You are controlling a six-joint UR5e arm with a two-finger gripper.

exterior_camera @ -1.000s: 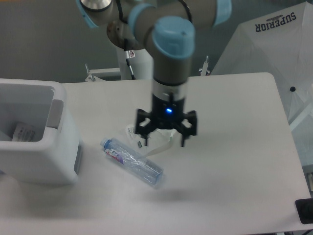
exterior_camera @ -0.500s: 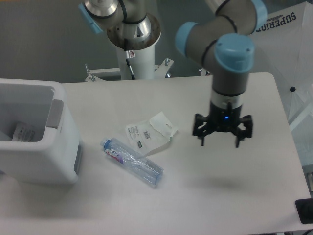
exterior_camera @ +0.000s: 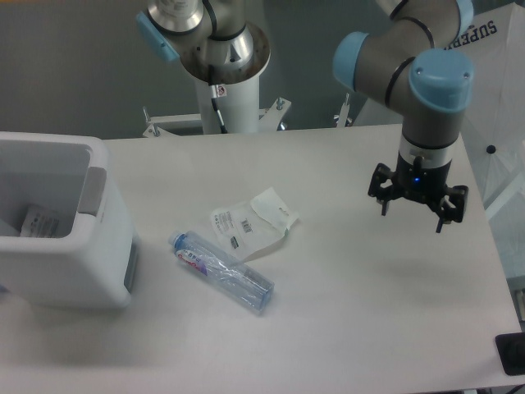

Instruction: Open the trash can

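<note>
Here the end effector (exterior_camera: 415, 203) hangs open and empty above the counter (exterior_camera: 361, 287); the trash can (exterior_camera: 61, 238) sits far to its left, lidless; a bottle (exterior_camera: 221, 273) lies between.

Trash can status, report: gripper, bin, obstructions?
Gripper open, empty, over table's right side. Trash can far left, top open. Plastic bottle and wrapper lie between.

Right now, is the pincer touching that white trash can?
Apart. The fixed camera shows the pincer hanging open at the table's right side, while the trash can sits far left, bottle between them.
</note>
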